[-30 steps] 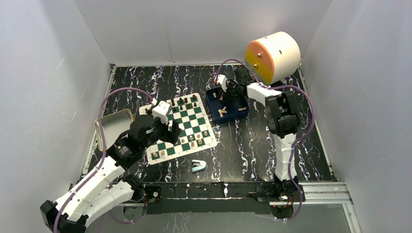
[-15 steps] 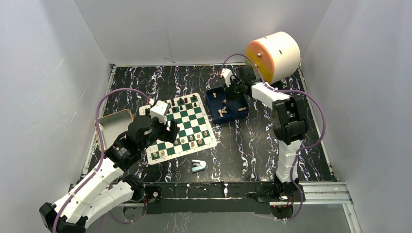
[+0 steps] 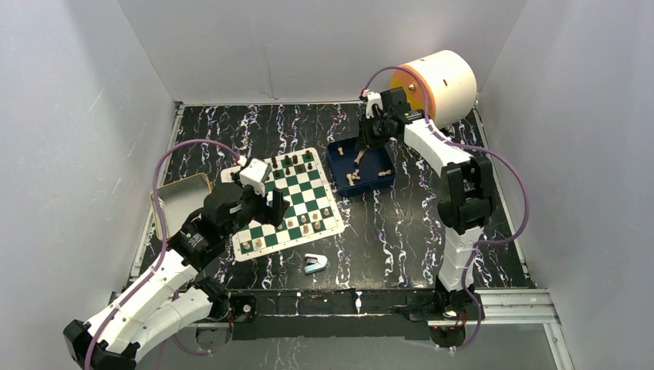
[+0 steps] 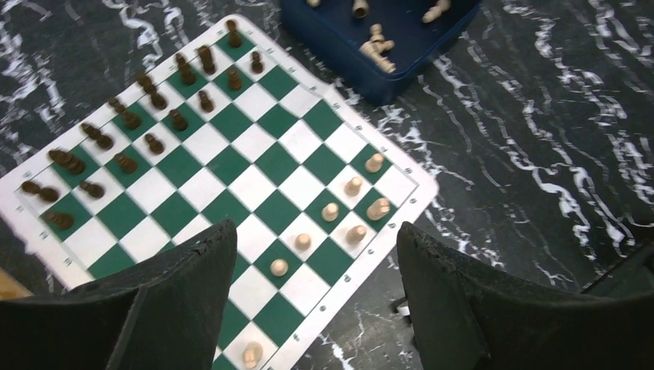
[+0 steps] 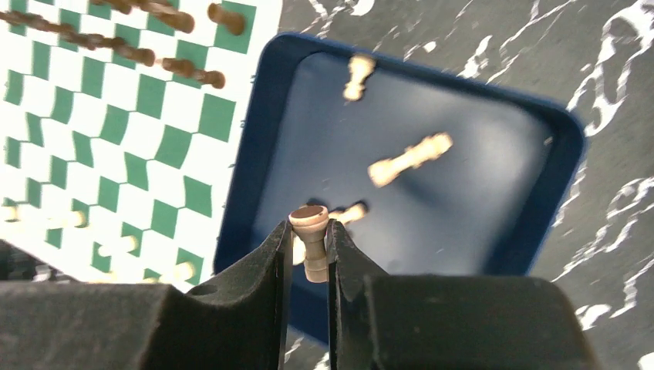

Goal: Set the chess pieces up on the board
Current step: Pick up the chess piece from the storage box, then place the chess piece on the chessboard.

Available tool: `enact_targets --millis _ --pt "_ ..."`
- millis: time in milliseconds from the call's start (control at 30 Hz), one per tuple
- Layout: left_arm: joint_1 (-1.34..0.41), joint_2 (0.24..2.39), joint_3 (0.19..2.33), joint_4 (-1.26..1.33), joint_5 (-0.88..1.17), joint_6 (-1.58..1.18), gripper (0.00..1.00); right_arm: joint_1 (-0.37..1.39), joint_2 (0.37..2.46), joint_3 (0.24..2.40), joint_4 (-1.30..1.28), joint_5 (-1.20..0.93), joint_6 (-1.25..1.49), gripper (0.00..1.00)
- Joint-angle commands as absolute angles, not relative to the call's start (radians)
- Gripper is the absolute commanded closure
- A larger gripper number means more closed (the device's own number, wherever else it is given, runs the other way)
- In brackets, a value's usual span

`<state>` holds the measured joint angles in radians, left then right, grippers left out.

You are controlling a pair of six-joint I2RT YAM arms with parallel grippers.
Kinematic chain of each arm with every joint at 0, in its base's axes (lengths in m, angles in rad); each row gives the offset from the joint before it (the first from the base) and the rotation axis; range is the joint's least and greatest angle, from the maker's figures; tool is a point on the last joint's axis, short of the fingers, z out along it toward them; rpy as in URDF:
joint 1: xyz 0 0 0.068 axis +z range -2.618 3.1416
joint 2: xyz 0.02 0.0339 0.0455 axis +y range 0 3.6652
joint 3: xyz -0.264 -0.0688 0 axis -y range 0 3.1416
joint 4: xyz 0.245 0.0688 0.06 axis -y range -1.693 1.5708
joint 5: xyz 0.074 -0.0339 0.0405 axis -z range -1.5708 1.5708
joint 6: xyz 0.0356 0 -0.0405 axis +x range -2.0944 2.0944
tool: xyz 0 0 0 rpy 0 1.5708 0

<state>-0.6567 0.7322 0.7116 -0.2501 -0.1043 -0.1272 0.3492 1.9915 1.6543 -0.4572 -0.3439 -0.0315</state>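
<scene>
Your right gripper [image 5: 307, 237] is clamped on a tan pawn [image 5: 310, 219] above the blue tray [image 5: 493, 193]; carry it upright toward eight o'clock onto the board [image 4: 231, 185], avoiding the left gripper [image 4: 316, 235], jaws apart, hovering there

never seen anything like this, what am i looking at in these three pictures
Two robot arms are bolted to a table, setting up chess. The wide picture looks down from above. The other two come from a camera on each wrist, with its black fingers at the bottom. On the table: a green board with pieces on it, a blue tray holding more, and a stapler. The left gripper hangs open over the board. The right gripper pinches one tan piece above the tray.
</scene>
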Motion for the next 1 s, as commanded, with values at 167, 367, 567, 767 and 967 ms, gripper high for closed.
enact_targets --millis 167,367,567,767,967 --pt "-0.658 0.776 0.674 -0.039 0.353 0.203 0.32 0.387 1.714 1.526 -0.521 -0.581 0.317 0.78" --pt "-0.658 0.838 0.654 0.101 0.574 0.422 0.32 0.420 1.563 1.407 -0.504 -0.769 0.374 0.78" --pt "-0.659 0.935 0.699 0.095 0.735 0.585 0.42 0.495 1.478 1.296 -0.503 -0.862 0.358 0.78" --pt "-0.659 0.935 0.684 0.207 0.767 0.574 0.38 0.582 1.455 1.236 -0.497 -0.906 0.331 0.78" --pt "-0.658 0.942 0.695 0.206 0.818 0.594 0.38 0.650 1.466 1.242 -0.480 -0.927 0.326 0.77"
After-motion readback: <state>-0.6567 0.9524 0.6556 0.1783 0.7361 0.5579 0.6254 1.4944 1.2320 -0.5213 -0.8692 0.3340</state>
